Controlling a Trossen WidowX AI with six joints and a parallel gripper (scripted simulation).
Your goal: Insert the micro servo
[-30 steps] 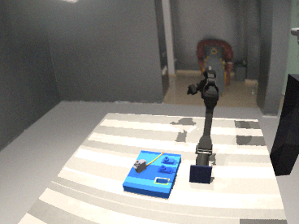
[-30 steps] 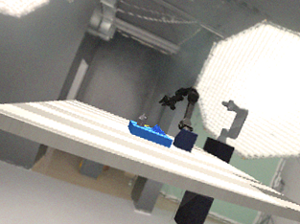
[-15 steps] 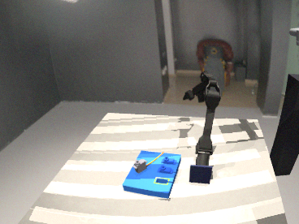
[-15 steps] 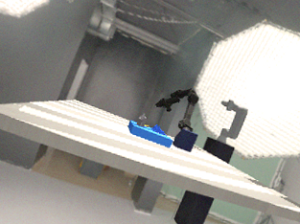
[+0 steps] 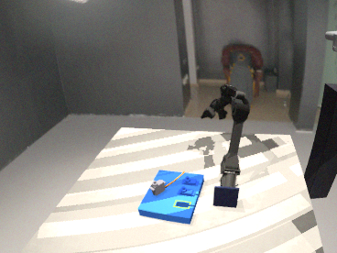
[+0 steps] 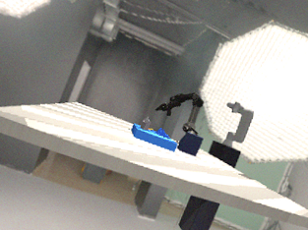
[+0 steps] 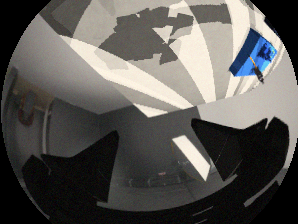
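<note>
While the arm was up high:
hand (image 5: 211,111): wide apart, empty
servo (image 5: 158,187): deck's 9 o'clock, probably light, slick; grab its body, not the cable (image 5: 176,179)

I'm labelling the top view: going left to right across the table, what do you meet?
Grey micro servo on the blue deck → yellow-marked empty pocket → arm's dark blue base.

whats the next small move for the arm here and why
Probably bring the open, empty hand down and over toward the small grey micro servo lying loose on the flat blue deck. The hand is high above the striped table, well apart from the servo, and the yellow-outlined pocket is unfilled, so a grasp has to come first.
</note>
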